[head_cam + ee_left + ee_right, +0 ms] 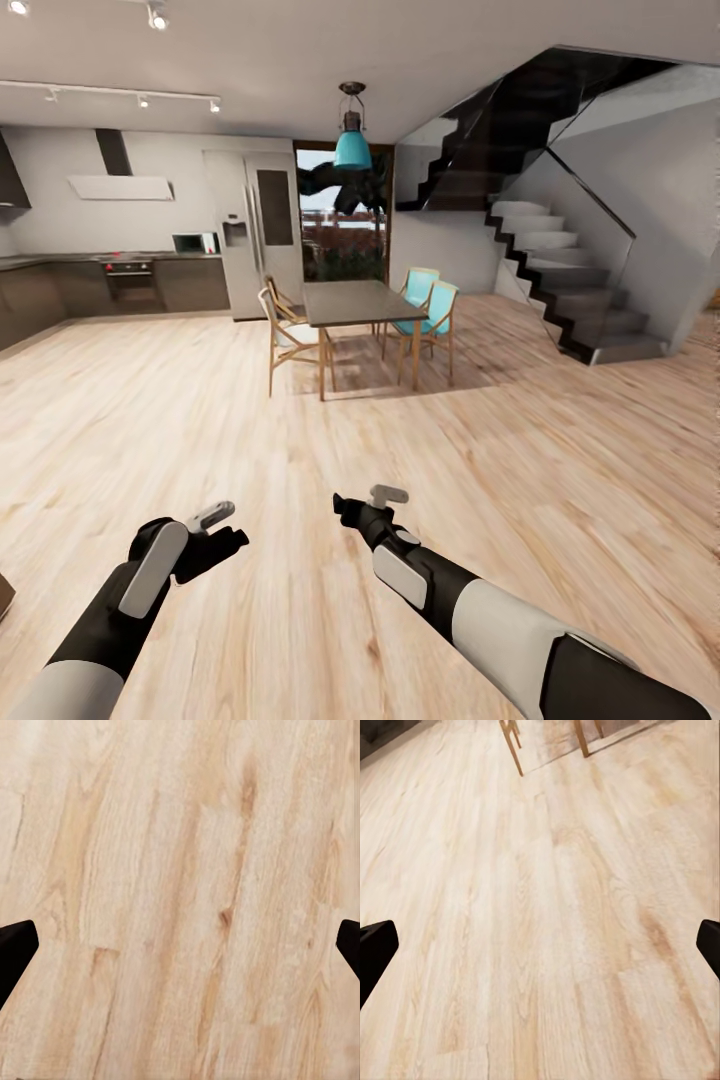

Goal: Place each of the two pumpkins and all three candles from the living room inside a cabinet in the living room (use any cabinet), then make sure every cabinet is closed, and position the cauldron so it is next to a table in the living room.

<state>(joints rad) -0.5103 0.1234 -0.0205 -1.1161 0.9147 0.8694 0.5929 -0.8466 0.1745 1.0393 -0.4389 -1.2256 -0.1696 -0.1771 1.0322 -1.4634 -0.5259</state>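
Head view: I am between steps, my left gripper (pixel 232 541) and right gripper (pixel 343 507) spread and empty over pale wood-plank floor (pixel 560 450), needing to turn and find the living-room things.

An open room with a pale wood plank floor (pixel 300 450). In the middle distance stands a dark dining table (pixel 358 300) on wooden legs, with two wooden chairs (pixel 285 335) on its left side and two turquoise chairs (pixel 432 305) on its right. A turquoise pendant lamp (pixel 352 140) hangs above the table. Behind it, a tall window (pixel 345 225) shows trees outside. To the left is a kitchen: a steel fridge (pixel 252 235), dark base units (pixel 190 285), an oven (pixel 133 285), a microwave (pixel 193 242) and a pale hood (pixel 122 187). A track of spotlights (pixel 140 97) runs across the ceiling. On the right, a dark staircase (pixel 560 280) with grey steps climbs along the wall.
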